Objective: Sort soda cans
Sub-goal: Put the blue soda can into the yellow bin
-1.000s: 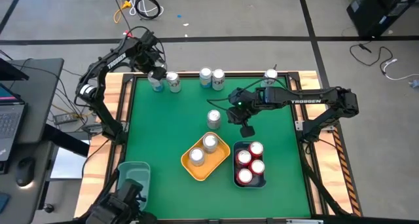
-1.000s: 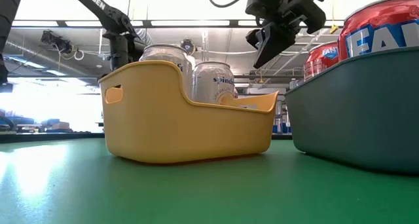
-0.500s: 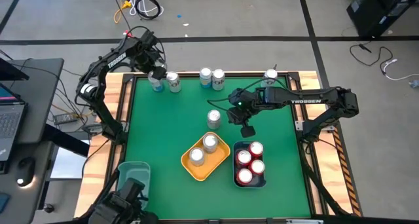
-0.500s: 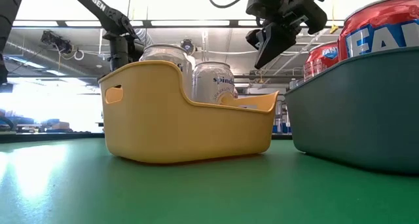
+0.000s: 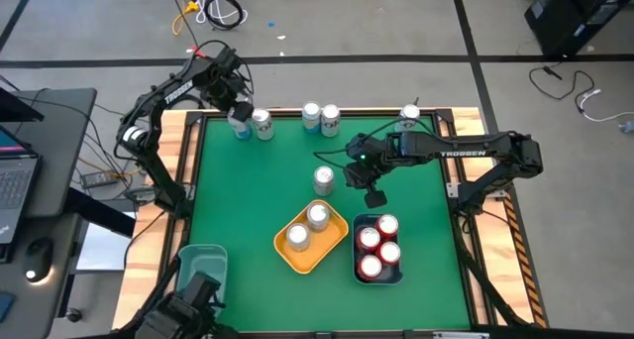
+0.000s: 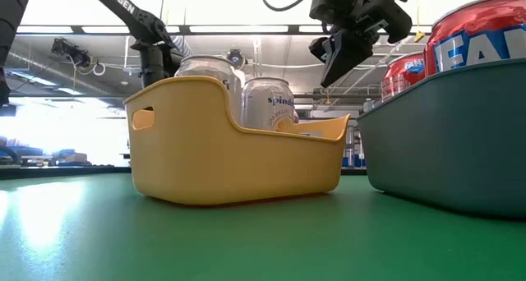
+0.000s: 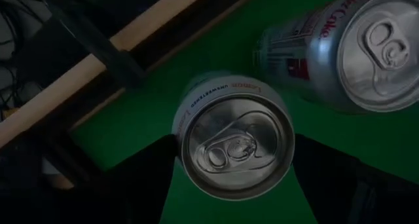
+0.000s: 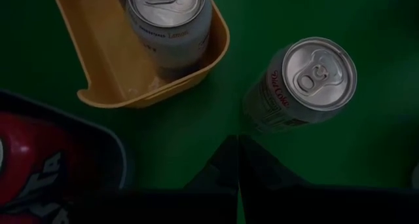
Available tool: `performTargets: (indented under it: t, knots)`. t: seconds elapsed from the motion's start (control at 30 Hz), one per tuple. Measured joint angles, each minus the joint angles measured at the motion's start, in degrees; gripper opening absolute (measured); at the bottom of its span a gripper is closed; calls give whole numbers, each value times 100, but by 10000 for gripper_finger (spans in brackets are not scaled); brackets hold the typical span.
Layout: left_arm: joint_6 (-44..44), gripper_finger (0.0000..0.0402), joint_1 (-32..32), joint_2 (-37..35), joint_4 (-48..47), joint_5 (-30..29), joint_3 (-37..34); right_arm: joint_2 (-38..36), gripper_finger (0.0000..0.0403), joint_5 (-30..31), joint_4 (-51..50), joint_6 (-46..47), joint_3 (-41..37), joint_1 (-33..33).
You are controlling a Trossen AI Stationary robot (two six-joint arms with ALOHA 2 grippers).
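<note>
At the far left corner of the green table [image 5: 238, 210], the left gripper [image 5: 236, 113] is positioned over a silver can [image 7: 234, 137]. In the left wrist view its jaws are seen set wide, one on each side of that can, and whether they press on it cannot be told. A second silver can [image 5: 263, 124] stands just beside it, bearing red lettering in the wrist view.

Two more silver cans [image 5: 321, 118] are placed together at the middle of the far edge, and a single can [image 5: 409, 116] is seen near the far right corner, partly hidden by the right arm.

The right gripper [image 5: 373, 195] is held above the middle of the table with its jaws closed on nothing. A lone silver can [image 5: 323, 179] stands upright just beside it, apart from the bins.

Toward the near edge, a yellow bin [image 5: 287, 255] is set at an angle, with two silver cans [image 5: 308, 226] kept upright inside. Just to its right, a dark teal bin [image 5: 357, 272] is filled with four red cans [image 5: 377, 246].

A further pale teal bin [image 5: 206, 259] is found at the near left corner, on the green surface.
</note>
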Motion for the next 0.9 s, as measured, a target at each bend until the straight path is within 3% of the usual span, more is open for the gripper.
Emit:
performTargets:
  t: [0.27,0.53,0.9]
  knots:
    - [214,300,-39,-22,-11,-391,7,0,0,0,-7,0,0,0]
    - [132,302,-75,-13,-165,-324,37,2,0,0,-67,0,0,1]
    - [254,348,-157,87,-392,-376,0,2,0,-33,-112,0,0,0]
